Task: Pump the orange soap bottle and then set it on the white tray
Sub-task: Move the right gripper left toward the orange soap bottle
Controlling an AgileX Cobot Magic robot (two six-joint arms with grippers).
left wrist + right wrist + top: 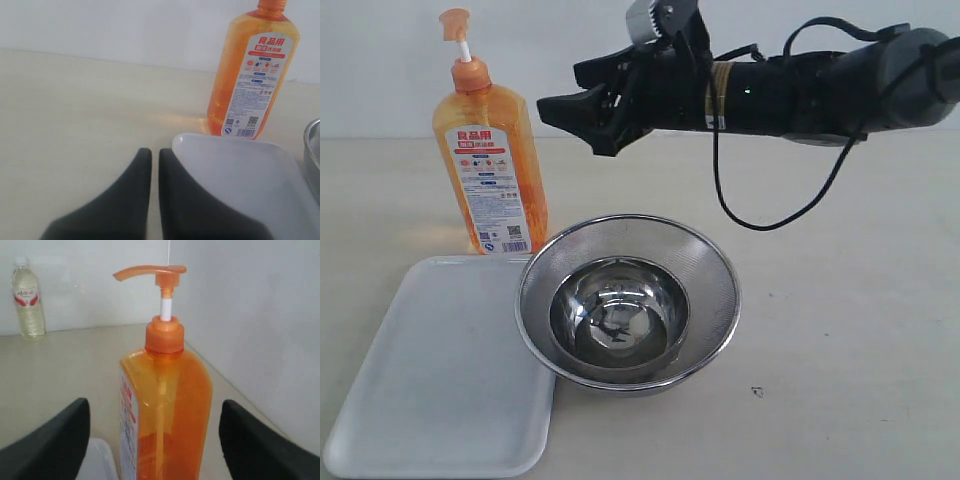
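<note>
The orange soap bottle point(492, 150) stands upright on the table just behind the white tray point(440, 380), its pump head raised on the white stem. In the right wrist view the bottle point(167, 405) fills the middle, framed by my wide-open right gripper point(155, 435), whose fingers are apart from it. In the exterior view my right gripper point(570, 100) hovers in the air to the right of the bottle, not touching it. In its own wrist view my left gripper point(155, 155) is shut and empty, low beside the tray's corner point(240, 170), with the bottle point(252, 75) beyond.
A round steel mesh bowl point(628, 300) holding a smaller steel bowl sits right of the tray, overlapping its edge. A clear water bottle point(27, 297) stands far off by the wall. A black cable point(760, 215) droops from the right arm.
</note>
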